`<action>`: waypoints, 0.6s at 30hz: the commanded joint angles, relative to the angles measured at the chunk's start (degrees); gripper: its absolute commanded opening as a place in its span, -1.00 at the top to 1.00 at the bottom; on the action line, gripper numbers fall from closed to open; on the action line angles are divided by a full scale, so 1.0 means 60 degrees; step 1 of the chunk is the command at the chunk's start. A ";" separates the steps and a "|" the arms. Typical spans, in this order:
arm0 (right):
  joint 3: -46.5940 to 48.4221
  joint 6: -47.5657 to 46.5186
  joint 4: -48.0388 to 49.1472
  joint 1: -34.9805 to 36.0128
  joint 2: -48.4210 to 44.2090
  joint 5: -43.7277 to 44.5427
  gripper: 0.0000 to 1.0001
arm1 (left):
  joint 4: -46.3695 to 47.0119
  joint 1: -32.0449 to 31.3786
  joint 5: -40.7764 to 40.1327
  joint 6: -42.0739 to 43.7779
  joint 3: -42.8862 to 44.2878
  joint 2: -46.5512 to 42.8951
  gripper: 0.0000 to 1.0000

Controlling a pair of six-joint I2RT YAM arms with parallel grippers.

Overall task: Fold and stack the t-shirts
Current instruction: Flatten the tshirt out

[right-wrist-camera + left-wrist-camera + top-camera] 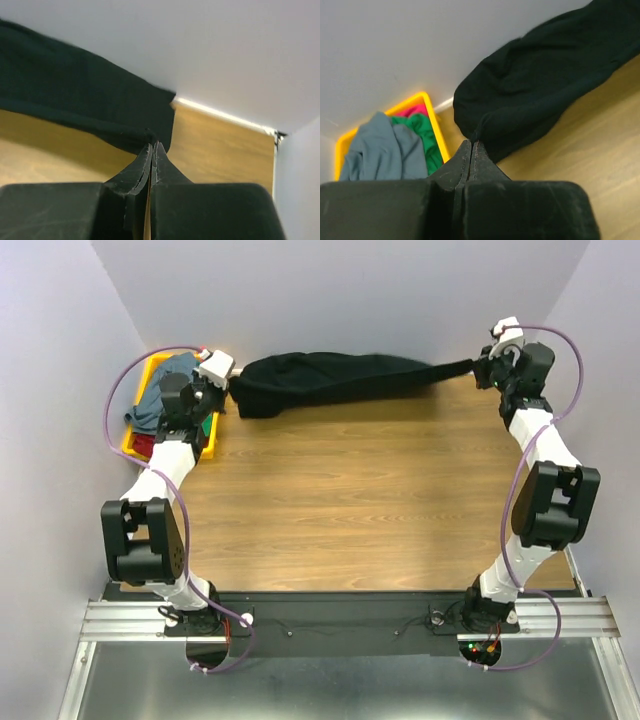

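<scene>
The left gripper (472, 144) and right gripper (152, 145) are each pinching an end of the black shirt (330, 380), which is held up in the air above the table's (350, 500) 12 o'clock part. The other shirts (380, 150) are sitting in the tray (438, 127) at 10 o'clock.

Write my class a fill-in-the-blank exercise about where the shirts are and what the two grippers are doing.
1. Both the left gripper and right gripper are ___ on the black t-shirt.
2. The grey-blue t-shirt lies in a ___ tray.
3. With it lie a green t-shirt and a ___ one.
Missing words: shut; yellow; red.
</scene>
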 commanded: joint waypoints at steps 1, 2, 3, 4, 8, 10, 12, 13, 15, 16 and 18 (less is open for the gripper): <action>-0.0353 -0.1241 0.0529 -0.0052 -0.1796 -0.0361 0.99 | 0.0544 0.0313 0.0708 0.0469 0.0111 -0.1560 1.00; -0.0427 -0.1302 0.0367 -0.0052 -0.1913 -0.0317 0.99 | 0.0178 0.0372 0.0886 0.0614 0.0169 -0.1633 1.00; -0.0544 -0.1592 -0.0113 -0.0066 -0.2175 -0.0331 0.99 | -0.0435 0.0402 0.1120 0.0876 0.0285 -0.1721 1.00; -0.0603 -0.1784 -0.0365 -0.0066 -0.2323 -0.0361 0.99 | -0.0731 0.0416 0.1296 0.1009 0.0301 -0.1983 1.00; -0.1100 -0.2823 -0.1522 -0.0066 -0.3347 -0.0346 0.99 | -0.2780 0.0431 0.2161 0.2515 0.0447 -0.2950 1.00; -0.1625 -0.3541 -0.2588 -0.0081 -0.4077 -0.0215 0.99 | -0.4652 0.0431 0.2817 0.4036 0.0374 -0.3651 1.00; -0.2168 -0.4533 -0.3409 -0.0066 -0.4694 -0.0229 0.99 | -0.7075 0.0431 0.3331 0.6182 0.0199 -0.4136 1.00; -0.2882 -0.4801 -0.3617 -0.0066 -0.5335 -0.0200 0.99 | -0.7787 0.0431 0.3421 0.6776 -0.0106 -0.4646 1.00; -0.3544 -0.5517 -0.4260 -0.0066 -0.6042 -0.0316 0.99 | -0.9063 0.0431 0.3539 0.7904 -0.0503 -0.5191 1.00; -0.3881 -0.6101 -0.4800 -0.0081 -0.6799 -0.0317 0.99 | -1.0345 0.0431 0.3641 0.9012 -0.0751 -0.5774 1.00; -0.4918 -0.6835 -0.5490 -0.0066 -0.7506 -0.0317 0.99 | -1.1683 0.0431 0.3656 0.9811 -0.1496 -0.6348 1.00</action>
